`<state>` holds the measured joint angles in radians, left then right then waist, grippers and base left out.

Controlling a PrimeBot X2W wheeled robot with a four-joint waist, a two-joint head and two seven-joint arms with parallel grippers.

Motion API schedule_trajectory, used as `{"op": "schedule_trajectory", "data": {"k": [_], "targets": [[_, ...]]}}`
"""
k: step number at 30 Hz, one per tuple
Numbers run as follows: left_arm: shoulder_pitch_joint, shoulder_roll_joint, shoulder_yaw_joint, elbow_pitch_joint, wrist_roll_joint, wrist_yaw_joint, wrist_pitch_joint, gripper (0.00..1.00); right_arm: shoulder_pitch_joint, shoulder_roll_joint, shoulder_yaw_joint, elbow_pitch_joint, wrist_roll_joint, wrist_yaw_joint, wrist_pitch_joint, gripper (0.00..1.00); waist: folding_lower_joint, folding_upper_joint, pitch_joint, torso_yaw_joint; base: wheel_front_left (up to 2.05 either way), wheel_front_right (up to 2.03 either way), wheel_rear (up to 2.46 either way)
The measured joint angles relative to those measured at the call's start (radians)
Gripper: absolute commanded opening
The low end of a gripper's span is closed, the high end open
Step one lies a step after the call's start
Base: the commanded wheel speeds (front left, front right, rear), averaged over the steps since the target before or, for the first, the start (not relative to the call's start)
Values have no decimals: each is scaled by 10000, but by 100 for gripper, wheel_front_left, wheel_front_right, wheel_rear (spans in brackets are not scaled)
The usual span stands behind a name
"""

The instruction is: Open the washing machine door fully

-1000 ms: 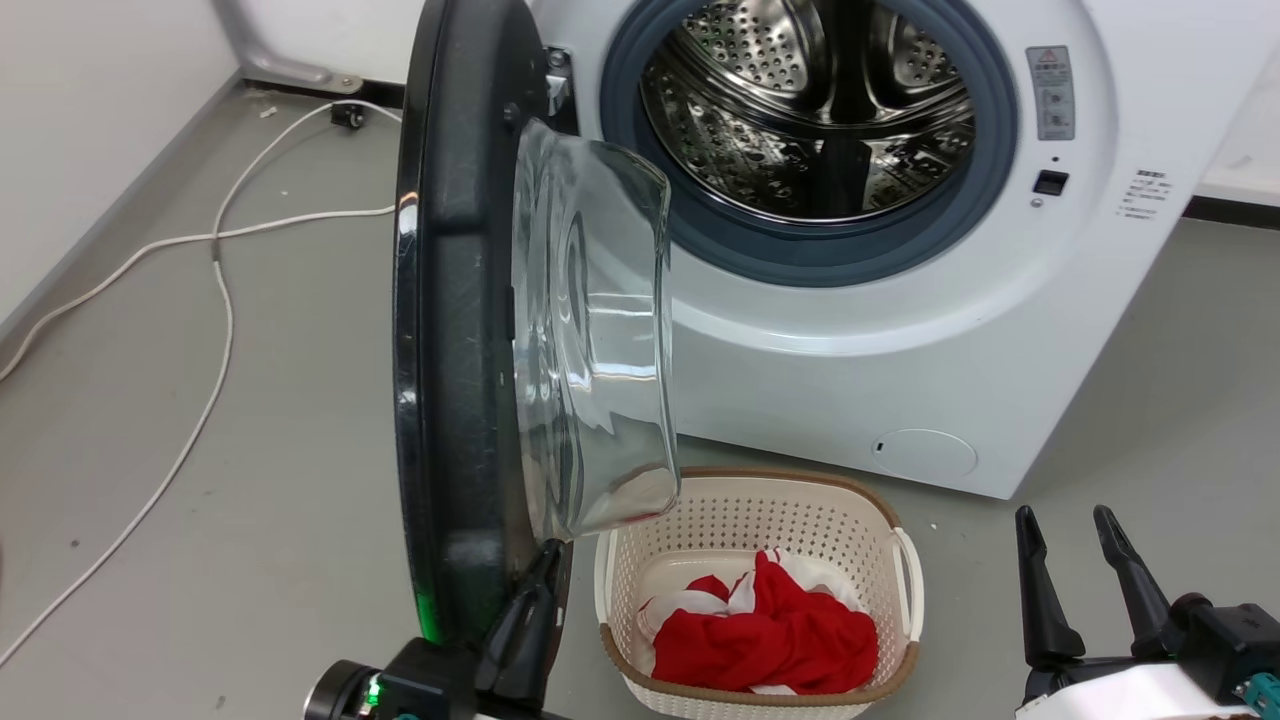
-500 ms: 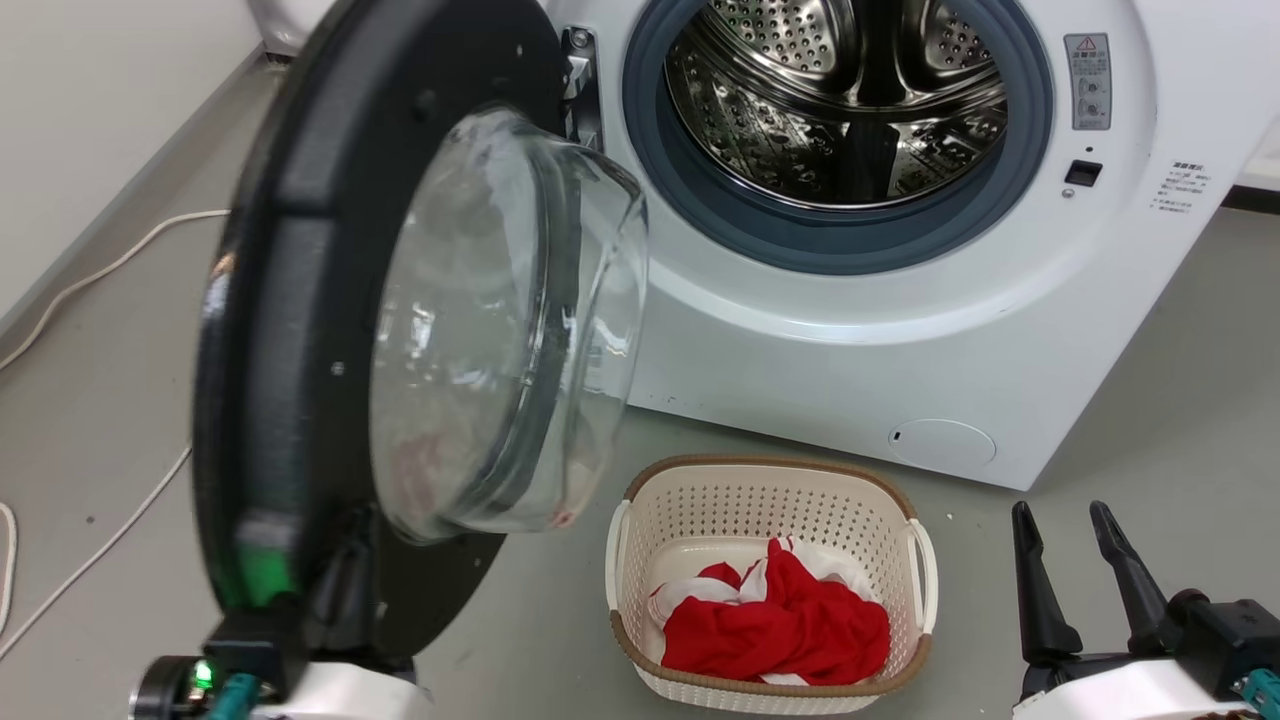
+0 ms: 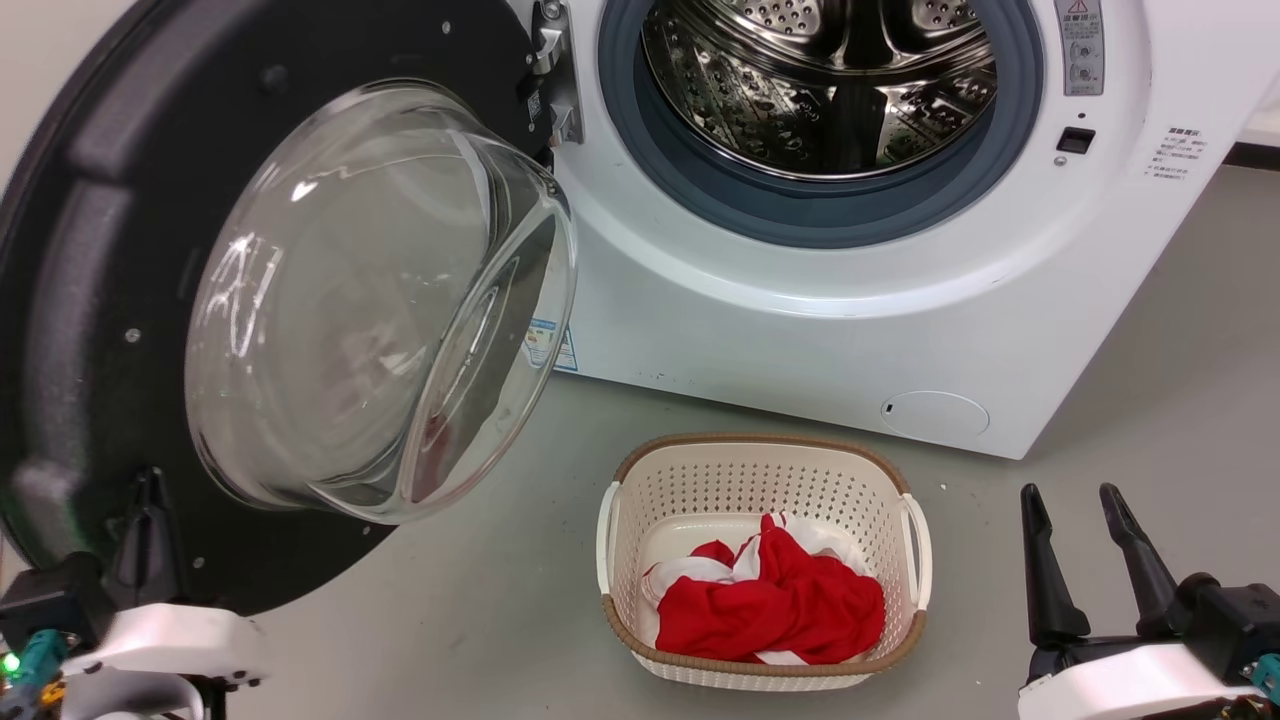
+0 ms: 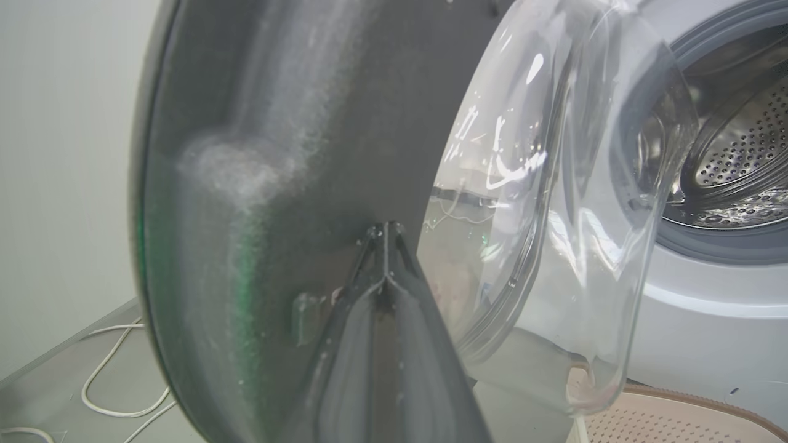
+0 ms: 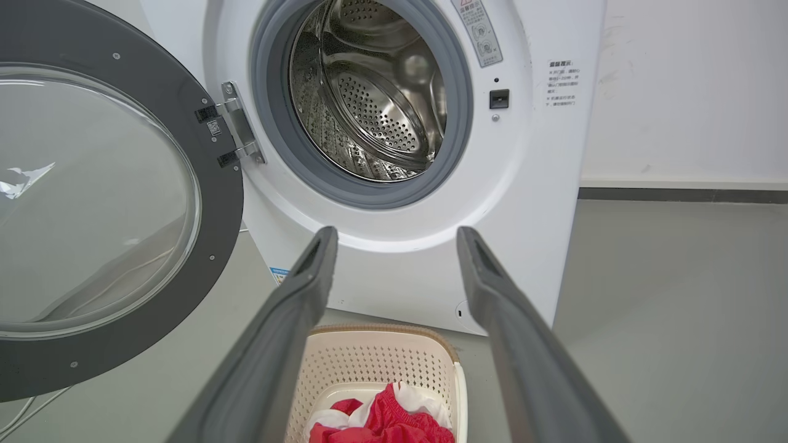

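Left gripper (image 4: 385, 232): jaws closed flat together, nothing between them. The joined tips appear to bear on the black inner face of the washing machine door (image 3: 370, 300), low on the rim and at the edge farthest from the hinge (image 3: 550, 70).

Right gripper (image 5: 397, 234): jaws spread wide and empty, held low at the robot's right, well apart from the door and aimed towards the washing machine (image 3: 800, 320).

Step in hand, as judged: pushing the door outward by fingertip contact. The door stands well clear of the drum opening, to the robot's left. Whether it has reached its stop cannot be told.

Next move calls for:
- pressure along the swing arc, away from the machine front, with the tips kept on the rim and off the glass
- stopping once the hinge resists

Orientation: the door is round, so it has no long axis. It turns about the upright hinge line at the left of the opening in the head view. Its inner face and bulging glass bowl point towards the robot's right, over the floor beside the basket (image 3: 760, 445) holding red cloth (image 3: 780, 610)
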<state>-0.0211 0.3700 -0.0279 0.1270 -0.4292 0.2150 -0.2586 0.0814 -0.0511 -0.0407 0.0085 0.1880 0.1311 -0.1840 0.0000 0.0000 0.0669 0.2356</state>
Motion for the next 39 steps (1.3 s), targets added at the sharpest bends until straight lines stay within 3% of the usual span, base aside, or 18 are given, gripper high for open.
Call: {"op": "schedule_trajectory", "data": {"k": [14,20,28,37,38,39], "targets": [[-1073,600,1078,1871,-159,-529,-42,0,-212,0,-40,-21,-107,0,86,100,0,0,271,-157,0,0,0],[-1260,606,1304,2205,-40,-704,-42,0,-227,0,-46,0,-121,0,90,100,0,0,208,-226,0,0,0],[-283,-65,1254,982,696,-512,-44,0,-212,0,-29,54,-150,0,71,100,0,0,-79,-365,0,0,0],[804,-1074,42,-552,1482,-506,-44,0,-170,2,-13,56,-240,0,40,100,0,0,-323,-559,0,0,0],[811,-1152,-109,-587,1536,-600,-44,14,-170,2,-4,50,-265,0,40,100,0,0,-342,-602,0,0,0],[805,-1214,-255,-604,1536,-679,-44,42,-163,4,-8,46,-303,0,38,100,0,0,-364,-646,0,0,0]]}}
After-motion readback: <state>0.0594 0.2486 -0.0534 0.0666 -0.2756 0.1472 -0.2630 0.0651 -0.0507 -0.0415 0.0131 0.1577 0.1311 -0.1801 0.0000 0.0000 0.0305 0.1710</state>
